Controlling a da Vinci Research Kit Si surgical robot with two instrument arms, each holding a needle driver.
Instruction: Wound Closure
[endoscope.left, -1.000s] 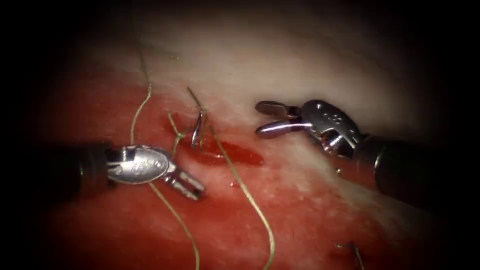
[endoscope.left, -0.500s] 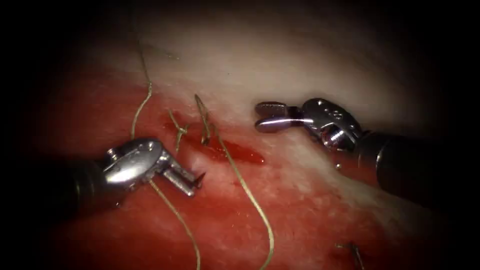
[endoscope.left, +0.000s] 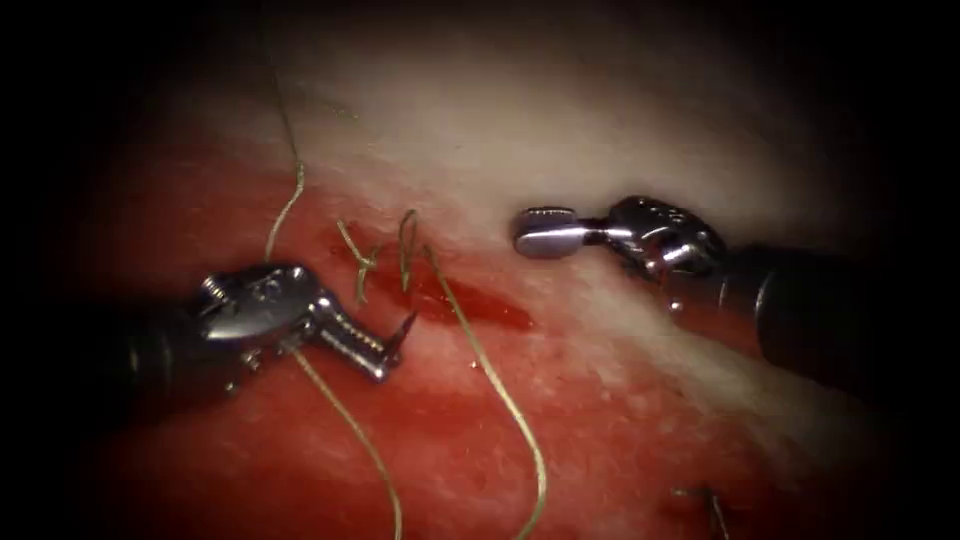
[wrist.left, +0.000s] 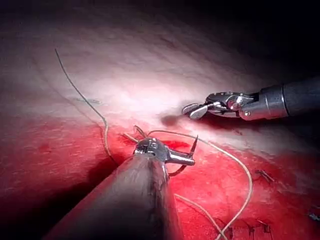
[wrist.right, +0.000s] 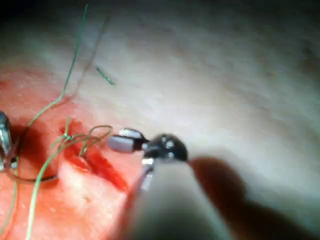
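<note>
Left tool (endoscope.left: 385, 352): on my screen it lies to the left of the cut (endoscope.left: 470, 300), jaws closed on the needle (endoscope.left: 403, 329). The grip sits near the pointed end; the sharp tip sticks up past the jaws, clear of the tissue (endoscope.left: 600, 400). From the left arm's own camera the same tool (wrist.left: 182, 159) shows the needle (wrist.left: 192, 146) pointing upward, with the rest of its curve dropping below the jaws (I cannot tell whether that lower part touches the surface).

Right tool (endoscope.left: 545, 232): to the right of the cut, over the pale part of the tissue, jaws slightly parted and holding nothing. I see it the same way from its own camera (wrist.right: 124, 140) and from the left arm's camera (wrist.left: 196, 110).

Thread (endoscope.left: 500, 390): one long strand runs from the knot down across the red surface and curves off the lower edge; another strand passes under the left tool and also runs downward; a third climbs from the left tool toward the upper left.

Knot (endoscope.left: 362, 262): short ends and a small loop stand up at the left end of the cut, between the two tools.

Red fluid (endoscope.left: 490, 308): a wet streak lying along the cut, just right of the knot.
</note>
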